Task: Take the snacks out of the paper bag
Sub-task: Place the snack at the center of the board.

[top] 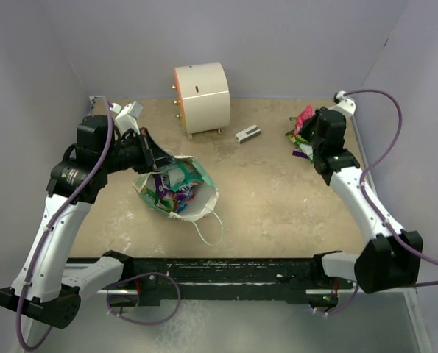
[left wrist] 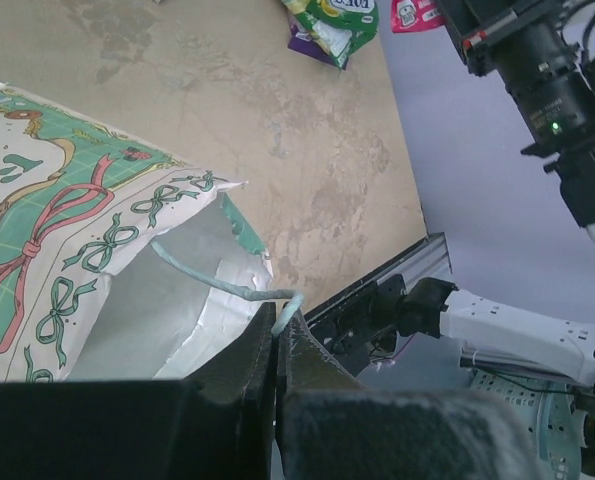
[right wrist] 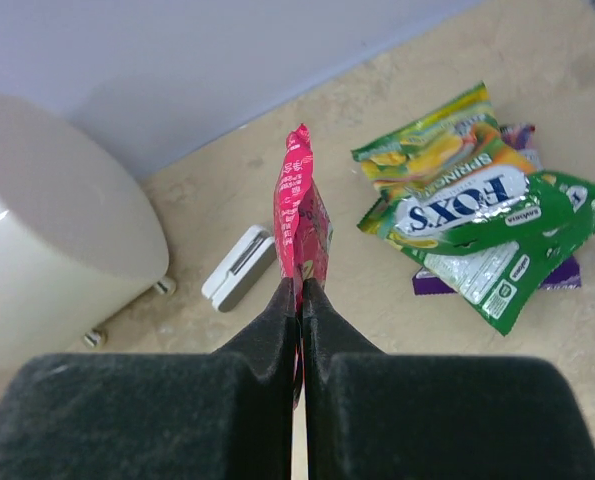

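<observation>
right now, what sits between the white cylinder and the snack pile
A small grey block, lying between cylinder and pile; clearest in the top view.

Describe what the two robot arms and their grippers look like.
Both arms match: the left arm and right arm have smooth white link shells joined by chunky black cylindrical joint housings. A thin purple cable loops along each. The left gripper and right gripper have matte black, wedge-shaped fingers.

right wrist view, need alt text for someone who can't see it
The right gripper pinches a pink-red snack packet by its edge over a beige table. To its right lies a pile of green snack packets; to its left, a small grey-white block and a white cylinder.
</observation>
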You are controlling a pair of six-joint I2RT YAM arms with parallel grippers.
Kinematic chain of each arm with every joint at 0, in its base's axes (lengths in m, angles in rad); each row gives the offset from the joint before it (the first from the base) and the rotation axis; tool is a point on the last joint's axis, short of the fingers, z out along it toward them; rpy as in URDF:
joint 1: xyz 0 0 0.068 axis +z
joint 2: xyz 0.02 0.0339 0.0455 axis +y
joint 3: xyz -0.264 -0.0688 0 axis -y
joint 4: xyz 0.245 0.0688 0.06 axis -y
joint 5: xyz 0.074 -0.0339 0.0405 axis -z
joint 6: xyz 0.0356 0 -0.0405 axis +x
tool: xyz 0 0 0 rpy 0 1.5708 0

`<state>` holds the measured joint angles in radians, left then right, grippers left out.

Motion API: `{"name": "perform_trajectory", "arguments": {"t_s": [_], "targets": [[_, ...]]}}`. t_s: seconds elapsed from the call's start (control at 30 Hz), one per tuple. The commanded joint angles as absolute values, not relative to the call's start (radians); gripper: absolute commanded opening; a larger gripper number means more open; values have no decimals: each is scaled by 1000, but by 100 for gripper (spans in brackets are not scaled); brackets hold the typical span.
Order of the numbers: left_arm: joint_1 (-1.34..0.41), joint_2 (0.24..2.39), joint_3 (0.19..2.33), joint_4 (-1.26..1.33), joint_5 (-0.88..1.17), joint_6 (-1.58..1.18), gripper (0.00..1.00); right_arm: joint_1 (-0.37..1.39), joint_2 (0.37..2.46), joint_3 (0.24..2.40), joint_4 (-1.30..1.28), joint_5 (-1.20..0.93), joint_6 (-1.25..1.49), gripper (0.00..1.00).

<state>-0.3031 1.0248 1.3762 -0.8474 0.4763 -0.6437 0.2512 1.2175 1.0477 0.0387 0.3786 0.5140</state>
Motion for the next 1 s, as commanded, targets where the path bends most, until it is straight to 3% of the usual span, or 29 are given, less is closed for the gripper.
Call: {"name": "perform_trajectory", "arguments": {"t_s": [0.0,0.3,0.5,0.97], "targets": [[-303,1032,1395,-823,489,-645,0,69,1313,1101,112,118,804,0],[-303,1084,1469,-877,431,-574,0,-144,1648,1257,243,-179,945,0],[-302,1106,1482,-890,407,-555,0,-211,1780,1318,271,-232,994,0],[-302,1138,1479,-866,409,-550,0,-287,1823,1062,370,-283,965,0]]}}
